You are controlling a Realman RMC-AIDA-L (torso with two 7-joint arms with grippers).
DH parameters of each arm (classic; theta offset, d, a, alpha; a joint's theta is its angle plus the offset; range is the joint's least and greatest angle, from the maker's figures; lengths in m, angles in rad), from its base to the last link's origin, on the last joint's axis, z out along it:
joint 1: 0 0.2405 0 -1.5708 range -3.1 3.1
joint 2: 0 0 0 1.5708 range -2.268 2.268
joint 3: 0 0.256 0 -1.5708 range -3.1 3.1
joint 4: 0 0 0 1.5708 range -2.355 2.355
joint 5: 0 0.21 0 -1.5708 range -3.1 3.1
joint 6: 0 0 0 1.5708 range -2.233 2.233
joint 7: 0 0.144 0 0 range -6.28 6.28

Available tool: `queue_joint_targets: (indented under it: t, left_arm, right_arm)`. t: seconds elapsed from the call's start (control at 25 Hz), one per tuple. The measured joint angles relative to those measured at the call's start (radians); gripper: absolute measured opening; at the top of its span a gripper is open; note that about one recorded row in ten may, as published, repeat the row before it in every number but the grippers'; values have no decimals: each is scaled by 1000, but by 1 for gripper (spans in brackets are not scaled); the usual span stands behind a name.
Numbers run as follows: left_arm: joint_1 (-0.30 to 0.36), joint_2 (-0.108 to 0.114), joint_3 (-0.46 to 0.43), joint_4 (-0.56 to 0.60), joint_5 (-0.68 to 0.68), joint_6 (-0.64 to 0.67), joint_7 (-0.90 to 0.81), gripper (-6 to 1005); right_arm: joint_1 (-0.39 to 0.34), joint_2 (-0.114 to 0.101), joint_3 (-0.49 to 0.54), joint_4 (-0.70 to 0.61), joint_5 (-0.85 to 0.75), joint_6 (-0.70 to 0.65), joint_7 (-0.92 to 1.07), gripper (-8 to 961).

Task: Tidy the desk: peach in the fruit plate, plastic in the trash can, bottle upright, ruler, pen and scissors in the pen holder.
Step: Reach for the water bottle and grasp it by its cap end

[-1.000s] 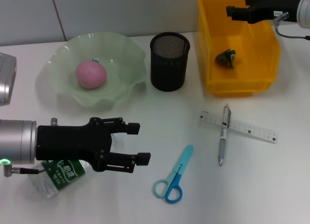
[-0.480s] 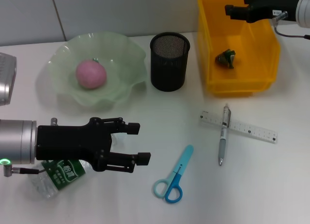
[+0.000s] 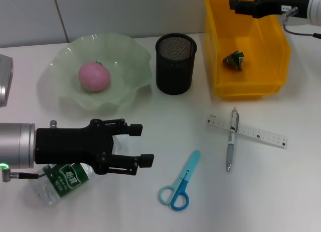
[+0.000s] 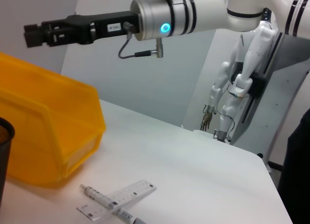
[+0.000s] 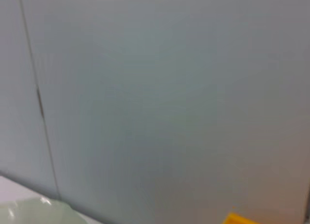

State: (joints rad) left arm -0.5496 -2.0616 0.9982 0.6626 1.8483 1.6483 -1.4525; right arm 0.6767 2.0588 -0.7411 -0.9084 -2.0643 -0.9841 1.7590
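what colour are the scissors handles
Light blue and teal on the scissors, clearest in the head view.

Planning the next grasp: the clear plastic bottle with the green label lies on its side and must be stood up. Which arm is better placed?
Left. The left gripper, fingers open, hovers beside the clear plastic bottle with the green label at the desk's near left. The right gripper is far off, above the yellow bin.

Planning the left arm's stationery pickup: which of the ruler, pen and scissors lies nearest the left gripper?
The scissors, alone beside the open left gripper. The pen lies crossed over the ruler, farther toward the robot's right.
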Motion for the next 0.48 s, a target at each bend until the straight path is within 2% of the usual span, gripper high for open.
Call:
queue_joint_targets:
  t: [0.16, 0.48]
  left_arm:
    - [2, 0, -7, 0, -1, 1, 1, 860]
    - [2, 0, -7, 0, -2, 1, 1, 860]
  right_arm:
    - [-43, -4, 3, -43, 119, -68, -2, 637]
    - [-92, -15, 12, -78, 219, -169, 45, 637]
